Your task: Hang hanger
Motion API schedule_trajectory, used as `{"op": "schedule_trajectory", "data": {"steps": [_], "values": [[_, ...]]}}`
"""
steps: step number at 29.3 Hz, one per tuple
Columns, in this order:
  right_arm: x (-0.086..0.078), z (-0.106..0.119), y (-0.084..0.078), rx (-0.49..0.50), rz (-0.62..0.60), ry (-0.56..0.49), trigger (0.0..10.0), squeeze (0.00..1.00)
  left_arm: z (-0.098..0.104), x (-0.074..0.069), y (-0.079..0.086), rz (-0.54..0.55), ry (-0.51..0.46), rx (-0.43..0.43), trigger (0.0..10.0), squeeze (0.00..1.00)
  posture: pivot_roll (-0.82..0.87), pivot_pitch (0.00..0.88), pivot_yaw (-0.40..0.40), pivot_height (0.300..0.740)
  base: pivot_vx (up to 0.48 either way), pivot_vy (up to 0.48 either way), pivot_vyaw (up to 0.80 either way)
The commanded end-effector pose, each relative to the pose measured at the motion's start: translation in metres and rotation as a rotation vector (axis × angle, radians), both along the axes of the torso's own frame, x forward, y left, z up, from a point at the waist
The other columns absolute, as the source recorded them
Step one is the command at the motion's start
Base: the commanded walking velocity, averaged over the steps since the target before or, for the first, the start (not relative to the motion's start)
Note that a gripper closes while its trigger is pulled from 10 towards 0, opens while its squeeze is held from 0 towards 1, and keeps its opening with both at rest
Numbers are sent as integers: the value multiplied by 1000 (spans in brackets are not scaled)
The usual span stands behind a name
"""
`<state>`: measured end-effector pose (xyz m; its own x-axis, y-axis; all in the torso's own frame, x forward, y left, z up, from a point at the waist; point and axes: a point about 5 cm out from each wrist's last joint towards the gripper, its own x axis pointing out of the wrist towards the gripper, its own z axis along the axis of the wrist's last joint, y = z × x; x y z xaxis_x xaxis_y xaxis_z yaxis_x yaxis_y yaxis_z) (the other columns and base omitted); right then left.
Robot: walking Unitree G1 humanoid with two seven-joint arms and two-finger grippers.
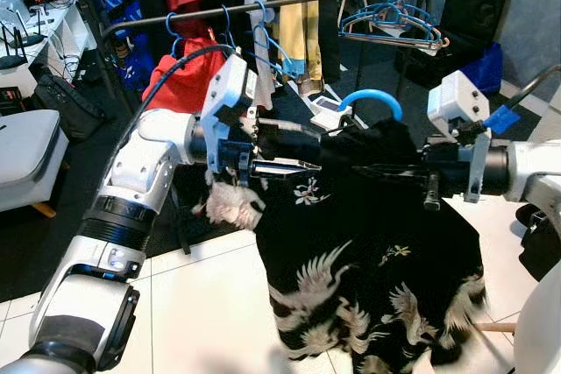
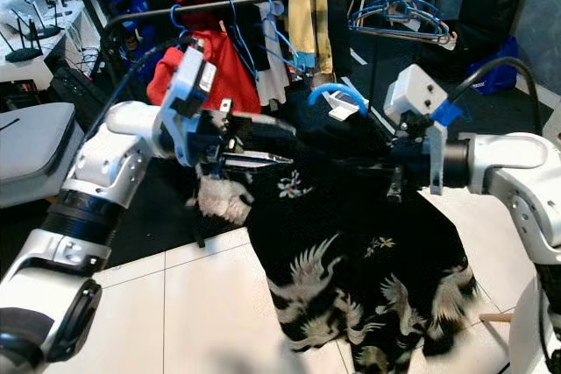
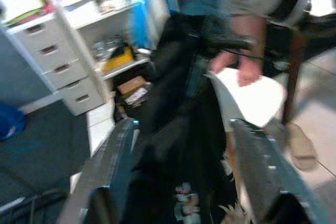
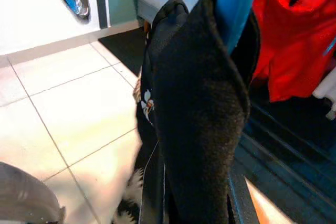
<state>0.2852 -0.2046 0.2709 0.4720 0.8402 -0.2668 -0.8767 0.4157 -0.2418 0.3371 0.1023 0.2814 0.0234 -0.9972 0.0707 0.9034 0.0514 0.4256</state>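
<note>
1. in the middle of the frame, a black garment printed with white cranes and flowers (image 1: 368, 260) hangs from a bright blue plastic hanger (image 1: 372, 99), held up between the two silver arms above the white tiled floor (image 1: 202, 304).
2. the left gripper (image 1: 294, 165) reaches in from the left at the garment's left shoulder; its two long black fingers stand apart on either side of the dark cloth in the left wrist view, and whether they press the cloth cannot be told.
3. the right gripper (image 1: 386, 168) comes in from the right edge, its fingers closed on the black cloth at the opposite shoulder (the right wrist view shows the fabric bunched between them, the blue hanger just above).
4. the hanger's hook rises free above the collar, below and in front of the dark metal clothes rail (image 1: 263, 6) crossing the upper frame.
5. on that rail hang a red garment (image 1: 184, 76), a yellow garment (image 1: 294, 6) and a cluster of empty blue hangers (image 1: 394, 24) at the upper right.
</note>
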Motion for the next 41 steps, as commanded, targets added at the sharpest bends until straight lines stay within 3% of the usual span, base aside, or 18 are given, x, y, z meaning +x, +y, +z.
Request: {"op": "schedule_trajectory", "data": {"steps": [1, 8, 9, 11, 13, 15, 16, 17, 18, 21, 24, 25, 30, 41], "values": [[-2, 3, 2, 5, 1, -21, 0, 0, 3, 4, 7, 43, -16, 1, 10000, 1000, -89, 0, 56, 740, 0, 0, 0], [-3, -13, -1, 31, -59, 19, 0, 0, 6, 14, 23, 171, -16, -52, 10000, 1000, -92, 0, 56, 740, 0, 0, 0], [6, -32, -10, 111, -243, 21, 0, 0, -1, 27, 44, 391, 30, -178, 10000, 1000, -93, 0, 60, 740, 0, 0, 0], [15, -46, -17, 189, -410, 20, 0, 0, -15, 35, 59, 568, 97, -256, 10000, 1000, -88, 0, 60, 740, 0, 0, 0], [17, -50, -20, 216, -465, 22, 0, 0, -21, 36, 62, 617, 126, -270, 10000, 1000, -88, 0, 60, 740, 0, 0, 0], [22, -70, -33, 294, -638, 24, 0, 0, -55, 38, 69, 794, 235, -316, 10000, 1000, -83, 0, 56, 740, 0, 0, 0], [22, -70, -33, 294, -638, 24, 0, 0, -55, 38, 69, 794, 235, -316, 10000, 1000, -83, 0, 56, 740, 0, 0, 0], [23, -81, -41, 325, -722, 30, 0, 0, -74, 36, 68, 859, 289, -328, 10000, 776, -80, 0, 54, 740, 0, 0, 0], [22, -91, -49, 342, -789, 39, 0, 0, -93, 33, 68, 914, 333, -327, 10000, 0, -82, 0, 50, 740, 0, 0, 0], [20, -104, -59, 343, -877, 55, 0, 0, -134, 24, 67, 1038, 428, -301, 10000, 0, -84, 0, 48, 740, 0, 0, 0], [20, -104, -60, 345, -886, 50, 0, 0, -141, 23, 68, 1069, 443, -290, 10000, 0, -84, 0, 48, 740, 0, 0, 0], [20, -104, -61, 346, -913, 40, 10000, 0, -150, 22, 69, 1119, 451, -263, 10000, 0, -87, 0, 49, 740, 0, 0, 0], [22, -106, -63, 352, -971, 19, 10000, 0, -168, 16, 69, 1221, 444, -184, 10000, 0, -82, 0, 47, 740, 0, 0, 0], [22, -113, -65, 366, -1017, 23, 10000, 0, -178, 11, 77, 1313, 402, -140, 10000, 0, -91, 0, 62, 740, 217, 0, 0]]}}
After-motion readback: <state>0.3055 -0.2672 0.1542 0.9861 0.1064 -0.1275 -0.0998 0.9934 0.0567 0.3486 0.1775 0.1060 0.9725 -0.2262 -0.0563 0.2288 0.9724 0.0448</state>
